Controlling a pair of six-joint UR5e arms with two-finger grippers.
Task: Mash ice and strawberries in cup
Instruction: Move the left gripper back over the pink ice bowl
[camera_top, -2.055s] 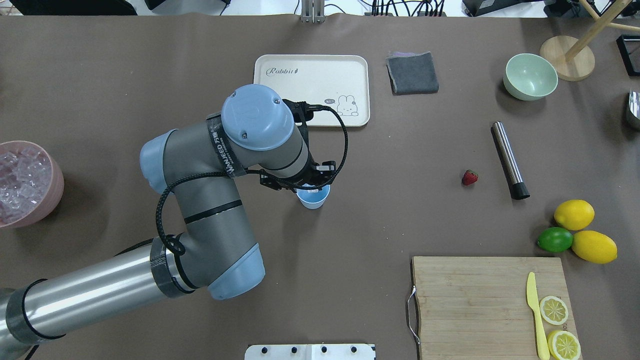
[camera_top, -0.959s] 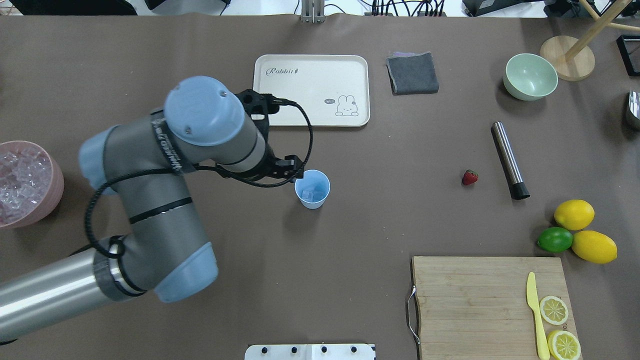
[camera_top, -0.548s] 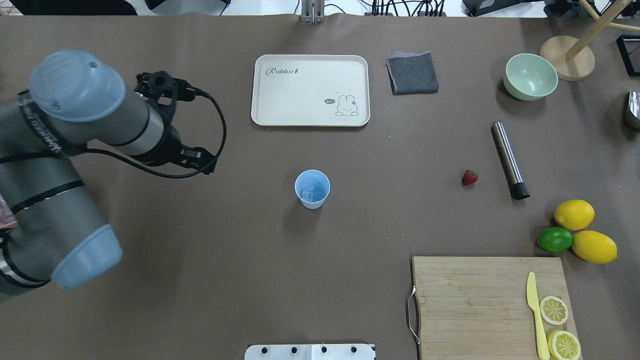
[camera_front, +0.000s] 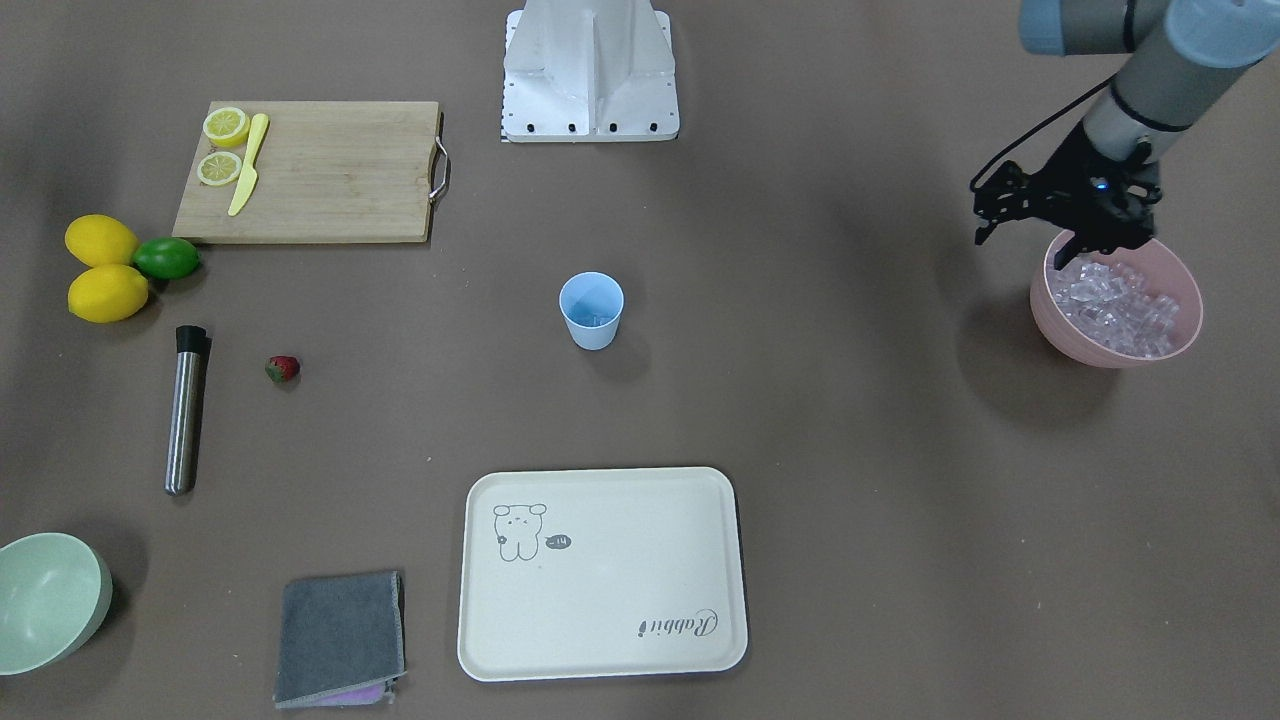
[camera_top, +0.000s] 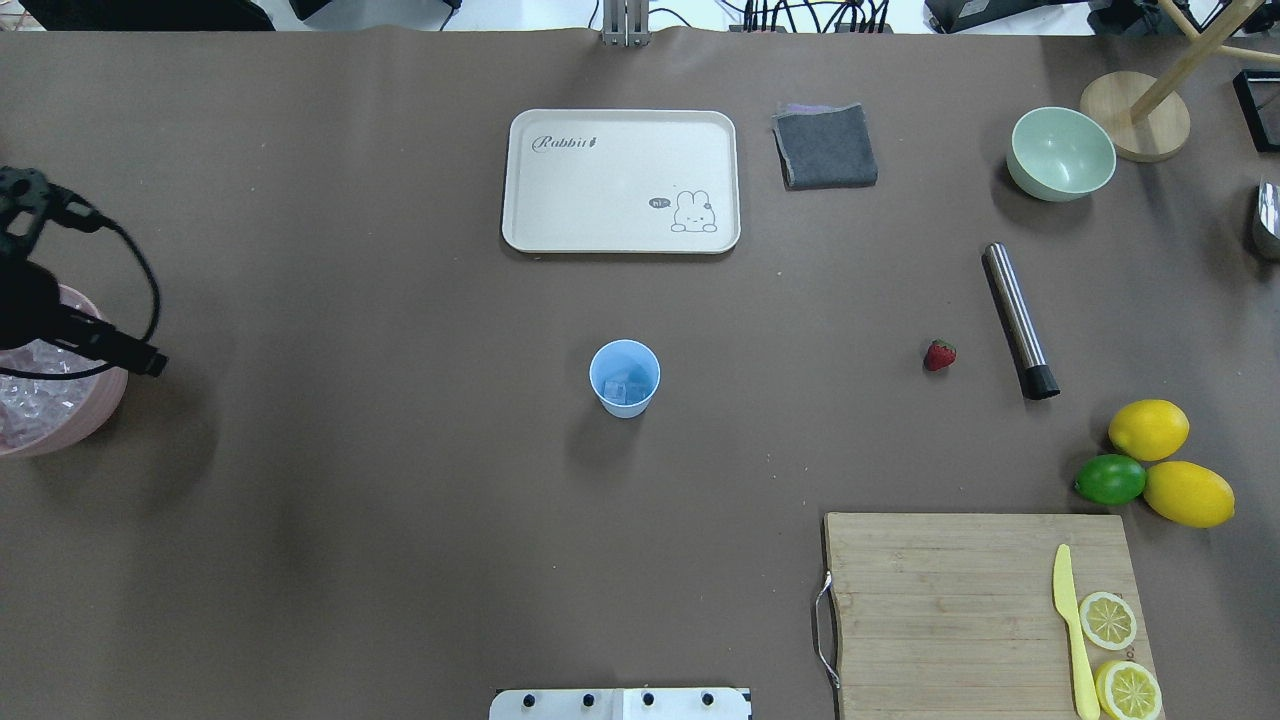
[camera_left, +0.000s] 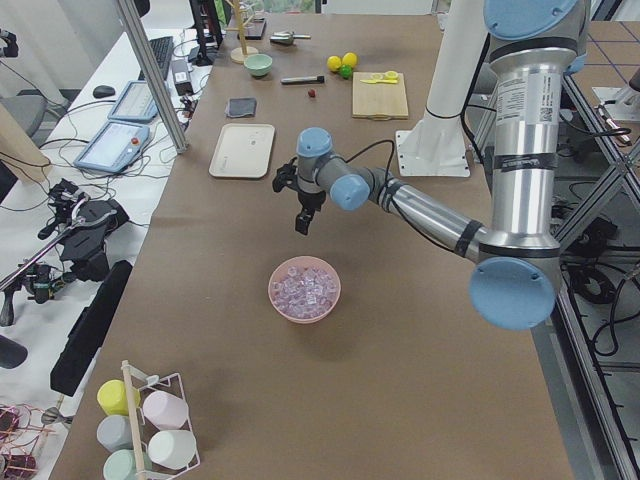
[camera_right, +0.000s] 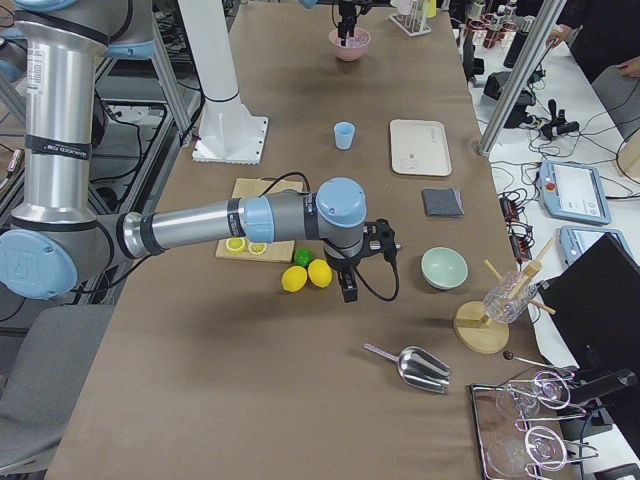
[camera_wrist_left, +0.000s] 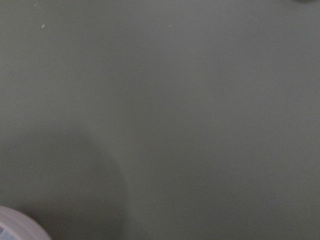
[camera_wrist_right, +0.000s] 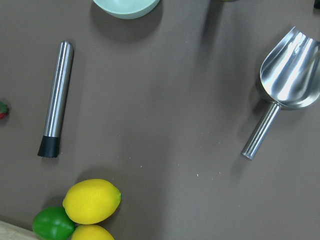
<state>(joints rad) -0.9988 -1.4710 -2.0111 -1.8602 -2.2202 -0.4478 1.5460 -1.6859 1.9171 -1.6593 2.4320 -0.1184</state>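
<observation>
One pincer (camera_front: 1080, 250), the left, points down near ice (camera_front: 1120, 305)

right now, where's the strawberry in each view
front-facing: strawberry left of centre, right of the metal muddler
overhead: strawberry right of centre, left of muddler
exterior left: tiny red speck, far end
exterior right: cannot find it
left wrist: not in it
right wrist: cut off at left edge
landmark: the muddler
</observation>
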